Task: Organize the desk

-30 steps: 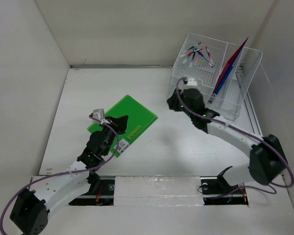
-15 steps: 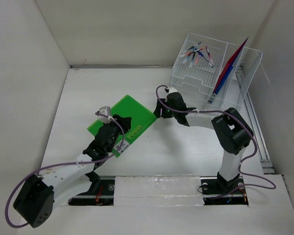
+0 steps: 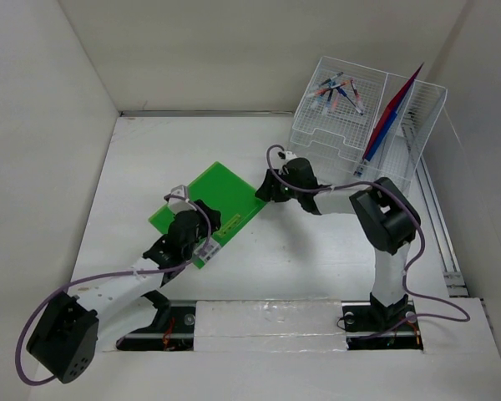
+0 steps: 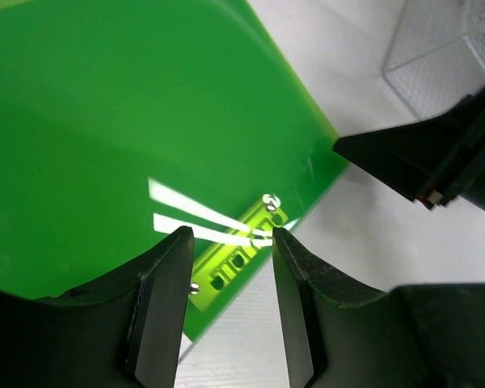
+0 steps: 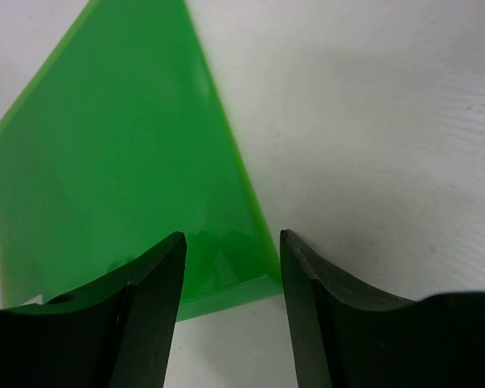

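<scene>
- Green and glossy, the board [image 3: 225,194] lay on the white desk [image 3: 317,251], left of centre and well apart from the wire-mesh rack [image 3: 401,171] at the far right.
- The left gripper [image 4: 230,236] hung over the board's near edge, fingers spread, pinching nothing.
- The right gripper [image 5: 233,238] was spread too, the board's right corner showing between its fingers.
</scene>
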`<state>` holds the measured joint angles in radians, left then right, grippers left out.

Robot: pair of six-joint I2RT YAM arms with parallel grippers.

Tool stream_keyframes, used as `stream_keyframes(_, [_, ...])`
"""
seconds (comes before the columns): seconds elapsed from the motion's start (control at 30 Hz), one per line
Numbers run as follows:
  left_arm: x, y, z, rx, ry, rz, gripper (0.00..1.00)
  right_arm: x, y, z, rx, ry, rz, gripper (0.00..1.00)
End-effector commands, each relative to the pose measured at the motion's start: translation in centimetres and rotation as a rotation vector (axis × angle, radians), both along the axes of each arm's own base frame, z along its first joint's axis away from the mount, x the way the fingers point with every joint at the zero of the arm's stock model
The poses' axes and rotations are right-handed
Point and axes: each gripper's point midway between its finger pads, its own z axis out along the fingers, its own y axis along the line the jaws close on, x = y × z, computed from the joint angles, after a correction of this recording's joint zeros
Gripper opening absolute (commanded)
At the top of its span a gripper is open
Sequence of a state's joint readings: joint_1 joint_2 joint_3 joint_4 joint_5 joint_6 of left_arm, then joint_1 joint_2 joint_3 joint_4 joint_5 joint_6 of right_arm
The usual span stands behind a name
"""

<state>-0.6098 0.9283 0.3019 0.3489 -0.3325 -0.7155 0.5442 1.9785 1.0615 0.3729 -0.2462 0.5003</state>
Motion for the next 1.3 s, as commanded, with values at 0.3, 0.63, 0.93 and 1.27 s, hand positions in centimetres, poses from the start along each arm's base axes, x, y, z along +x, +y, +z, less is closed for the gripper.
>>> stream_keyframes(0.3, [0.4, 0.0, -2.9, -0.067, 0.152, -0.068, 0.43, -2.7, 0.4, -0.8, 0.116, 0.089, 0.019, 0.48])
stream_keyframes(0.63, [0.4, -0.8, -4.2, -0.093, 0.187, -0.102, 0.43, -4.9, -0.2, 0.9, 0.176, 0.113, 0.070, 0.44])
stream_keyframes(0.93, [0.7, -1.1, -4.7, -0.093, 0.184, -0.114, 0.43, -6.1, -0.2, 0.8, 0.305, 0.160, 0.135, 0.31])
stream_keyframes(1.27, [0.9, -1.6, -4.7, -0.091, 0.178, -0.140, 0.43, -5.8, 0.4, 2.2, 0.303, 0.104, 0.166, 0.39])
